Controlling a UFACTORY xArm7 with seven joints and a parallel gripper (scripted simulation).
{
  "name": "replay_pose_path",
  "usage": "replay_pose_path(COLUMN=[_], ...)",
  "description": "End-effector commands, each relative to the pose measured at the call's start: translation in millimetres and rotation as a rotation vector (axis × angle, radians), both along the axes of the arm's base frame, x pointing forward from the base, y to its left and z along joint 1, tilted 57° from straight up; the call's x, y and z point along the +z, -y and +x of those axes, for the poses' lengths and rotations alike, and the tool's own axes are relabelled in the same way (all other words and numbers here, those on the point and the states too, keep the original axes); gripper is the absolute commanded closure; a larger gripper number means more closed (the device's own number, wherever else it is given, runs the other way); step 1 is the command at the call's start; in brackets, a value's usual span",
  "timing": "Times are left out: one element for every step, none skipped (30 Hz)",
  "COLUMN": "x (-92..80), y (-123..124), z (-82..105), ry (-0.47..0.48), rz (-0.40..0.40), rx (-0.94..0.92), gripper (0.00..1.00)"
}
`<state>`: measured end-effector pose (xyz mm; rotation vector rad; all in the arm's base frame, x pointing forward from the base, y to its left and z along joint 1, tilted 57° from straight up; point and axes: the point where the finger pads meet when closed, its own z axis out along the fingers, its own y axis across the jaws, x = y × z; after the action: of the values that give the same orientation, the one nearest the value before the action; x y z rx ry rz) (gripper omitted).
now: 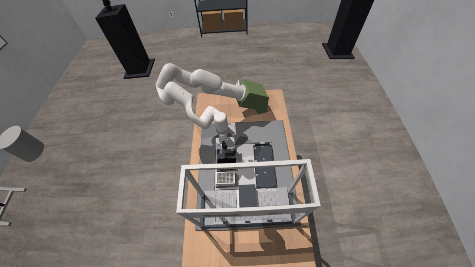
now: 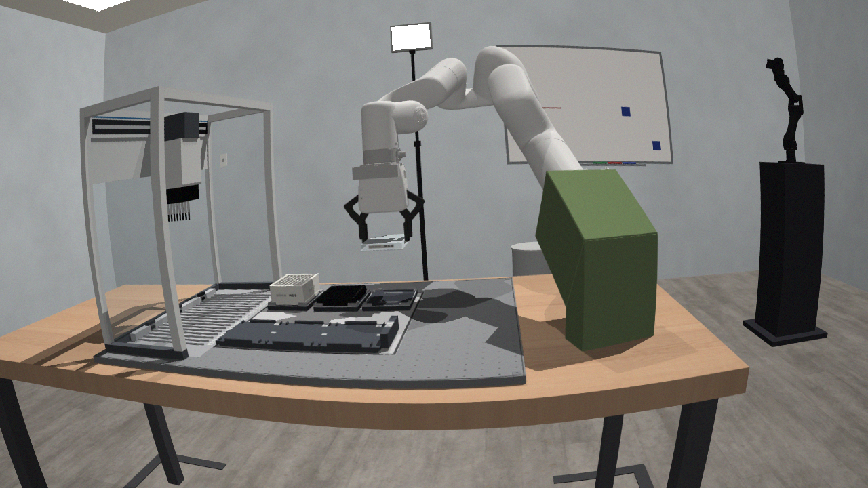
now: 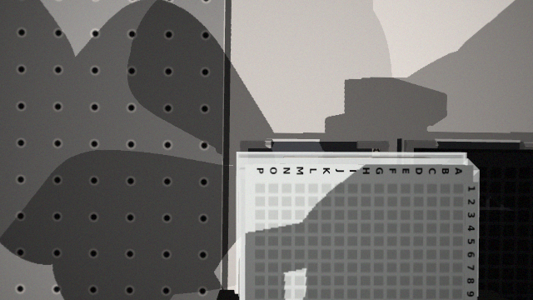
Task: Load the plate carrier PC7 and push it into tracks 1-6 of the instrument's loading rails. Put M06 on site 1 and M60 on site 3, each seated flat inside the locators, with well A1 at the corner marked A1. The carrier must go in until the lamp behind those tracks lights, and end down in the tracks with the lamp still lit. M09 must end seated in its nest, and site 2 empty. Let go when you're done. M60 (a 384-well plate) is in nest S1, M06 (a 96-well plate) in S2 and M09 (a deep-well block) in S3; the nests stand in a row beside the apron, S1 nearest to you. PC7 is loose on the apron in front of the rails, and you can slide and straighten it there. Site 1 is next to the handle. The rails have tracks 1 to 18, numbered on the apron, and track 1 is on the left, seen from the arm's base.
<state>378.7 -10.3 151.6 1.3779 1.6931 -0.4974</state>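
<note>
My gripper (image 2: 384,233) is shut on M60 (image 2: 383,244), a white 384-well plate, and holds it level well above nest S1 (image 2: 391,298), which stands empty. In the wrist view the plate (image 3: 358,229) fills the lower right, with rows A to P along its top edge and A1 at the top right corner. M06 (image 2: 342,295), a black plate, sits in the middle nest. M09 (image 2: 295,288), a white deep-well block, sits in the far nest. The dark carrier PC7 (image 2: 309,333) lies on the apron with all its sites empty; it also shows in the overhead view (image 1: 265,165).
The loading rails (image 2: 200,312) lie under the white instrument frame (image 1: 247,185), with a pipetting head (image 2: 182,160) hanging inside. A large green block (image 2: 597,257) stands at the arm's base, on the table's right side.
</note>
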Motion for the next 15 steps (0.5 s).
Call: replay_pose_path(x=[1.8,1.7,1.7,1.8,1.8,1.8,-0.5,-2.9,-5.3,-7.6,-9.9,-12.3,-14.6,-14.6,-14.6], y=[-3,-3,-3,-3,-3,-3,-6,-9,-13,-16,-19,-22,-26,-26,-26], z=[0.0,0.1,0.1,0.0,0.0,0.0,3.0,6.1,9.2,12.2,15.3,18.3,21.4,21.4,21.4], ry=[0.002,0.002,0.002,0.002,0.002,0.002,0.027,0.052,0.077,0.103,0.128,0.153,0.178,0.178,0.178], rz=[0.001,0.001,0.001,0.001,0.001,0.001,0.013,0.026,0.038,0.051,0.064,0.076,0.089,0.089,0.089], rx=[0.004,0.004,0.004,0.004,0.004,0.004,-0.014,-0.032,-0.05,-0.068,-0.086,-0.104,-0.122,-0.122,-0.122], gripper=[1.0,1.0,1.0,1.0,1.0,1.0,1.0,1.0,1.0,1.0,1.0,1.0,1.0,1.0,1.0])
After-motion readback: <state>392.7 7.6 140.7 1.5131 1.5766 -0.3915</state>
